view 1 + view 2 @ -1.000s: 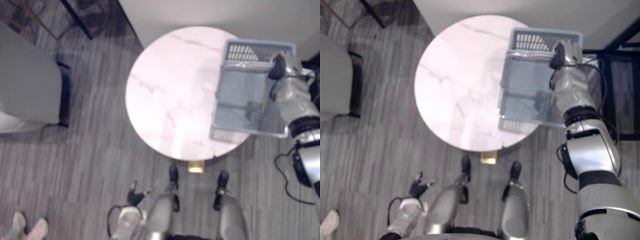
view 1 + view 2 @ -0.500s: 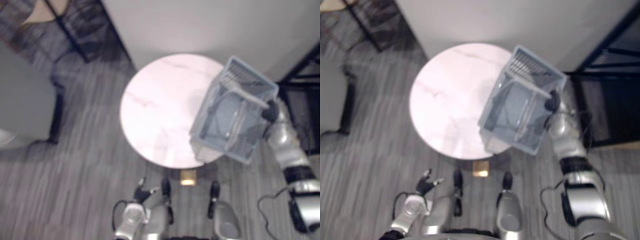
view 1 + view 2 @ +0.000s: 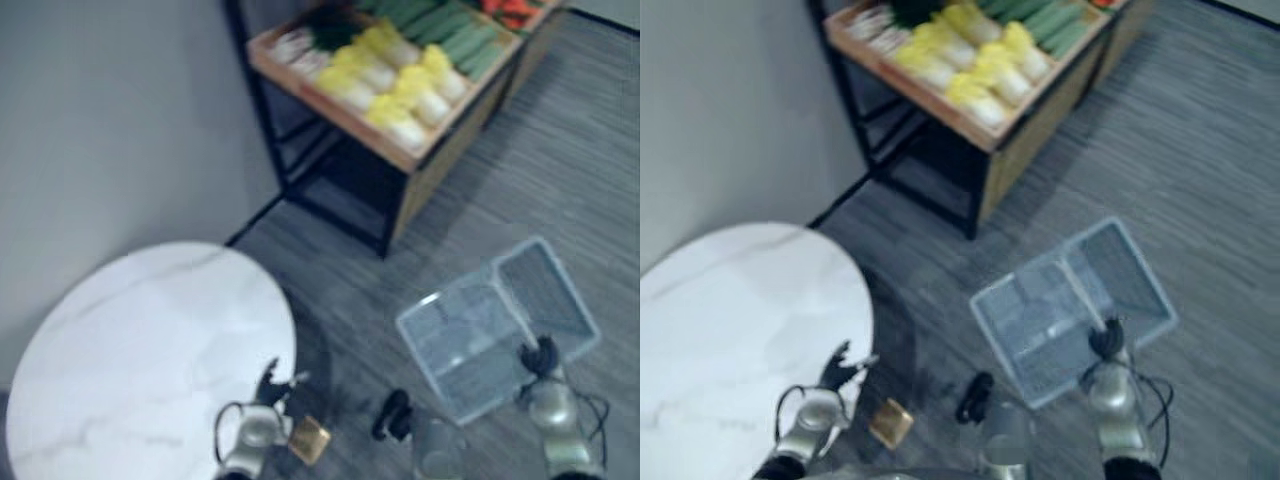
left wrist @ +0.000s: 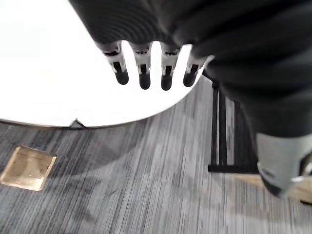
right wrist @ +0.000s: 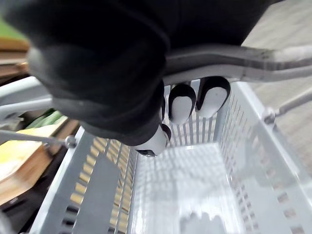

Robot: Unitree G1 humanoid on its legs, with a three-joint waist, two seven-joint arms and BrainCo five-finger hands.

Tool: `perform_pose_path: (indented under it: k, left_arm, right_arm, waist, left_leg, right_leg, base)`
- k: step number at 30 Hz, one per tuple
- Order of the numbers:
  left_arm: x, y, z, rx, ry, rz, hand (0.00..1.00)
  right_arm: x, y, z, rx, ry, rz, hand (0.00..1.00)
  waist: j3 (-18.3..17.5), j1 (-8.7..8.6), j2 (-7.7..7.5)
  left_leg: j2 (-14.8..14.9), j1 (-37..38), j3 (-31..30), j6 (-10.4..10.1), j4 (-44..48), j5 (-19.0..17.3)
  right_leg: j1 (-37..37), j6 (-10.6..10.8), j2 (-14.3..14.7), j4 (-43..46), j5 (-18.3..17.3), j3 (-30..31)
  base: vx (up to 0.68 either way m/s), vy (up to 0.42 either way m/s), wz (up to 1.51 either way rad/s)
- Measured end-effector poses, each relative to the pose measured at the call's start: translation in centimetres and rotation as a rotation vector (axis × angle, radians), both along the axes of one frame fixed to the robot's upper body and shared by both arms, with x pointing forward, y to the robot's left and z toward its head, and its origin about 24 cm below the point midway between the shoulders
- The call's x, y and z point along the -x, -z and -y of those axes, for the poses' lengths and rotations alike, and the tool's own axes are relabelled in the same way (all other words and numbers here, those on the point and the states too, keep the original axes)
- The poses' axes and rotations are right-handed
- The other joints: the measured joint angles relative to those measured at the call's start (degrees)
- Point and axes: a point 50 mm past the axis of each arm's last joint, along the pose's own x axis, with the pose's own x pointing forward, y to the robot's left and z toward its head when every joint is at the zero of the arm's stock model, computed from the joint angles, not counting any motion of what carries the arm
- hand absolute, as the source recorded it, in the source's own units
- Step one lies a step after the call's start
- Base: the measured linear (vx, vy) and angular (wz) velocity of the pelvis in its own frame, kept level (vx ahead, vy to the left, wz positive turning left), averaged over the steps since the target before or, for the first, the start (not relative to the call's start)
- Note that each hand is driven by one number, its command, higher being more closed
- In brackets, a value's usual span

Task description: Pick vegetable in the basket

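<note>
My right hand (image 3: 1104,342) is shut on the handle (image 5: 234,61) of a pale grey plastic basket (image 3: 545,290), which hangs over the floor to the right of the table. Inside, the basket (image 5: 243,136) holds nothing. Ahead stands a wooden vegetable stand (image 3: 970,115) on a black frame, carrying yellow-white cabbages (image 3: 390,75), green cucumbers (image 3: 450,30) and something red (image 3: 510,8). The basket is well short of the stand. My left hand (image 3: 270,380) hangs low beside the table with its fingers (image 4: 141,73) straight and nothing in them.
A round white marble table (image 3: 130,350) fills the lower left, against a grey wall (image 3: 100,120). A small brass plate (image 4: 27,168) lies on the grey plank floor near the table's foot. Open floor (image 3: 1200,150) stretches to the right of the stand.
The whole picture has swung from the table towards the vegetable stand. My right hand has carried the basket off the tabletop; it now hangs over the floor. The left hand stays low.
</note>
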Motion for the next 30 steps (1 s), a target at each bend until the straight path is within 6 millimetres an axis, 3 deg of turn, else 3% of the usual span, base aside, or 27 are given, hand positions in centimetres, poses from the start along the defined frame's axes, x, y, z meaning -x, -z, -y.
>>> perform_pose_path:
  k: [2,3,4,5,6,8,11,13,14,15,16,17,19,20,21,22,23,24,26,28,30]
  left_arm:
    - [0.5,0.4,-0.1,0.0,-0.009,-0.028,0.0]
    - [1.4,1.0,-0.2,0.001,-0.022,-0.065,0.0]
    - [2.8,1.6,-0.2,0.006,-0.038,-0.105,0.0]
    - [3.4,1.9,0.1,0.015,-0.048,-0.119,0.0]
    - [4.3,2.3,0.6,0.034,-0.064,-0.139,0.0]
    - [4.6,2.4,1.0,0.053,-0.098,-0.136,0.0]
    - [4.7,2.3,0.5,0.056,-0.159,-0.119,0.0]
    - [4.6,2.3,0.4,0.052,-0.173,-0.116,0.0]
    - [4.5,2.3,0.7,0.059,-0.172,-0.114,0.0]
    - [4.5,2.5,1.4,0.079,-0.17,-0.122,0.0]
    - [4.6,2.4,1.2,0.079,-0.184,-0.116,0.0]
    - [3.7,2.2,0.8,0.069,-0.18,-0.106,0.0]
    - [3.8,2.3,1.1,0.075,-0.174,-0.114,0.0]
    - [4.3,2.5,0.9,0.072,-0.178,-0.13,0.0]
    - [4.3,2.4,0.9,0.072,-0.172,-0.127,0.0]
    - [4.3,2.5,0.9,0.069,-0.168,-0.13,0.0]
    - [4.7,2.6,0.0,0.038,-0.162,-0.151,0.0]
    - [4.9,2.7,-0.4,0.021,-0.156,-0.17,0.0]
    - [5.3,2.7,-0.8,0.007,-0.16,-0.179,0.0]
    - [5.0,2.6,-0.9,0.007,-0.163,-0.17,0.0]
    - [4.7,2.5,-0.8,0.01,-0.164,-0.162,0.0]
  right_arm:
    - [1.5,1.4,-0.7,-0.073,0.042,-0.033,1.0]
    - [2.3,2.5,-1.5,-0.137,0.077,-0.057,1.0]
    - [2.8,3.2,-2.1,-0.159,0.086,-0.079,1.0]
    - [3.1,3.7,-2.2,-0.16,0.084,-0.1,1.0]
    - [3.2,4.7,-2.2,-0.164,0.091,-0.154,1.0]
    - [4.8,6.7,-1.9,-0.169,0.131,-0.273,1.0]
    - [7.2,8.2,-1.6,-0.175,0.163,-0.386,1.0]
    - [8.4,8.7,-1.0,-0.178,0.202,-0.431,1.0]
    - [9.4,8.9,-0.4,-0.176,0.237,-0.452,1.0]
    - [9.5,8.7,0.2,-0.163,0.249,-0.449,1.0]
    - [10.1,8.9,0.6,-0.158,0.262,-0.476,1.0]
    - [11.9,9.5,0.7,-0.175,0.305,-0.525,1.0]
    - [13.9,10.1,1.0,-0.213,0.391,-0.596,1.0]
    - [14.8,10.5,0.4,-0.239,0.419,-0.614,1.0]
    - [15.8,10.8,0.0,-0.26,0.448,-0.632,1.0]
    - [15.9,10.8,-0.1,-0.267,0.454,-0.631,1.0]
    - [16.0,11.2,-1.1,-0.303,0.458,-0.652,1.0]
    - [16.1,11.5,-1.7,-0.325,0.46,-0.659,1.0]
    - [16.8,11.7,-2.2,-0.36,0.5,-0.664,1.0]
    - [16.8,11.7,-2.1,-0.378,0.531,-0.648,1.0]
    - [16.3,11.6,-1.9,-0.405,0.576,-0.617,1.0]
  waist:
    - [-0.04,0.15,-0.05]
    - [-0.2,0.39,-0.28]
    - [-0.32,0.39,-0.55]
    - [-0.26,0.46,-0.42]
    - [-0.45,1.07,0.03]
    - [-0.43,3.34,-0.09]
    - [0.01,3.98,-0.89]
    - [-0.12,3.95,-0.67]
    - [-0.65,4.15,0.93]
    - [-1.06,5.12,3.68]
    - [-0.74,5.35,1.62]
    - [-0.14,3.95,1.17]
    - [-1.05,3.54,0.89]
    - [-1.5,3.22,-0.31]
    - [-1.59,2.84,-1.22]
    - [-1.93,3.41,-0.57]
    - [-1.05,3.06,-2.98]
    - [-0.96,2.43,-3.3]
    - [-1.11,1.88,-3.25]
    - [-1.16,1.64,-2.87]
    - [-1.14,1.46,-1.26]
  left_leg:
    - [1.61,0.6,0.81,1.06,4.54,0.33]
    - [4.22,-0.46,-3.0,5.48,12.24,2.09]
    - [5.54,-4.0,-13.61,7.62,21.91,2.06]
    - [4.46,-6.03,-19.48,5.43,25.58,-1.17]
    - [0.83,-9.66,-27.96,3.95,29.5,-6.58]
    - [-5.06,-14.3,-34.97,4.98,28.94,-10.38]
    - [-8.76,-20.13,-40.69,4.77,21.96,-10.66]
    - [-10.37,-22.62,-43.3,4.6,14.46,-9.65]
    - [-9.76,-24.78,-44.16,4.98,8.36,-8.31]
    - [-6.9,-25.76,-43.75,5.72,8.31,-5.84]
    - [-7.11,-26.79,-41.8,4.99,12.93,-4.79]
    - [-8.44,-27.47,-43.07,4.6,16.97,-4.75]
    - [-8.86,-28.2,-43.61,4.48,18.41,-5.37]
    - [-11.23,-26.97,-42.34,7.01,18.07,-5.52]
    - [-13.28,-24.86,-41.01,8.56,16.89,-6.04]
    - [-13.95,-22.89,-39.98,9.14,14.99,-7.65]
    - [-14.91,-19.59,-39.79,10.12,12.95,-10.17]
    - [-15.02,-17.06,-40.79,9.95,11.63,-10.38]
    - [-14.98,-11.97,-42.54,9.54,7.75,-10.06]
    - [-14.06,-10.02,-44.58,9.21,5.87,-9.95]
    - [-11.55,-8.64,-46.82,8.02,3.0,-9.27]
  right_leg:
    - [-0.14,-0.03,1.75,-1.03,-0.74,1.63]
    - [1.5,-0.17,3.23,-3.4,-0.77,2.56]
    - [2.81,0.41,4.88,-6.08,-0.14,5.67]
    - [3.2,0.56,5.91,-7.09,0.05,7.99]
    - [4.28,0.61,8.24,-9.43,0.11,12.43]
    - [6.93,0.96,10.86,-12.54,0.41,17.85]
    - [9.3,1.95,13.07,-14.43,1.03,22.72]
    - [10.52,3.26,14.2,-17.0,1.84,25.22]
    - [11.37,5.13,16.08,-18.4,1.6,27.15]
    - [9.25,2.87,17.89,-12.03,1.12,28.47]
    - [4.46,-2.58,15.64,8.0,-4.0,32.86]
    - [9.16,1.59,13.92,3.97,-11.77,36.13]
    - [11.79,3.42,13.4,-1.05,-11.75,34.25]
    - [13.61,5.02,11.83,-3.01,-10.92,32.8]
    - [14.1,8.19,10.24,0.23,-11.17,31.1]
    - [12.03,9.57,9.89,6.38,-11.1,30.98]
    - [7.93,11.14,8.1,19.8,-9.35,30.96]
    - [5.7,11.96,6.27,26.56,-7.0,30.02]
    - [3.38,9.48,2.32,31.18,-8.71,26.87]
    - [2.13,8.19,0.24,24.71,-9.44,25.11]
    - [0.03,8.25,1.16,10.69,-8.36,24.48]
  base:
    - [0.05,-0.085,-1.11]
    - [0.11,-0.155,-1.55]
    - [0.09,-0.11,-1.56]
    - [0.05,-0.048,-1.72]
    - [0.04,0.014,-1.77]
    - [0.07,0.01,-1.78]
    - [0.06,0.019,-1.43]
    - [0.07,0.035,-1.42]
    - [0.08,0.033,-1.47]
    - [0.08,0.068,-1.53]
    - [0.08,0.047,-0.76]
    - [0.08,0.026,-0.3]
    - [0.17,0.053,0.17]
    - [0.21,0.118,0.13]
    - [0.21,0.063,0.15]
    - [0.19,0.048,0.09]
    - [0.27,0.011,0.13]
    - [0.27,0.009,0.34]
    - [0.41,-0.015,0.49]
    - [0.42,-0.048,0.6]
    - [0.41,-0.163,0.56]
